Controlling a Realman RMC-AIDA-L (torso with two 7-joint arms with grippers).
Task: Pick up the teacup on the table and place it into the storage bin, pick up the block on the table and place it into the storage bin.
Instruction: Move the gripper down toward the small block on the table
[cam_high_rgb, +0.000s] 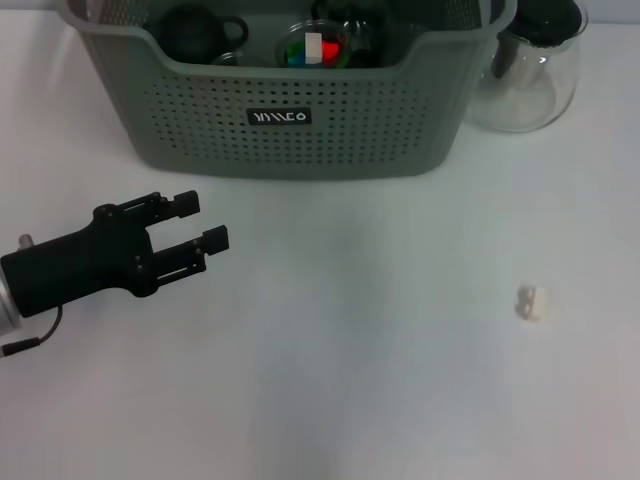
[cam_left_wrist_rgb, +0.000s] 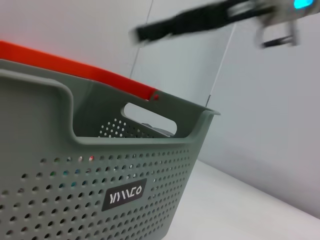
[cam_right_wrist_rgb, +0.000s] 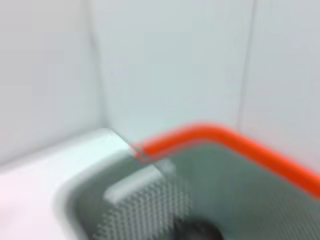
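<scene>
The small white block (cam_high_rgb: 533, 303) lies alone on the white desk (cam_high_rgb: 350, 380), well apart from the left tool (cam_high_rgb: 200, 226) and off to that tool's right side, on the robot's right half of the work. It looks light and rigid, with short flat faces; a pinch across two opposite faces from above should hold it, though so small a piece could skid or tip if the fingers close off-centre.

The large grey-green perforated plastic storage bin (cam_high_rgb: 290, 110) stands ahead of the left tool, near it but not touching. Several things already lie inside: a dark rounded teapot-like vessel (cam_high_rgb: 200, 30) and a small clear cup (cam_high_rgb: 312, 47) with red, white and green colour in it, which may be the teacup, though that is not certain. A clear glass pitcher with a black lid (cam_high_rgb: 535, 60) stands just beside the bin's far-right corner.

The left arm reaches low over the desk, its black tool pointing forward and rightward toward the bin, fingers parted and holding nothing. The right tool does not show in the head view; its wrist camera looks down over the bin's rim, so it seems to hang above the bin, and its fingers' state cannot be told.
</scene>
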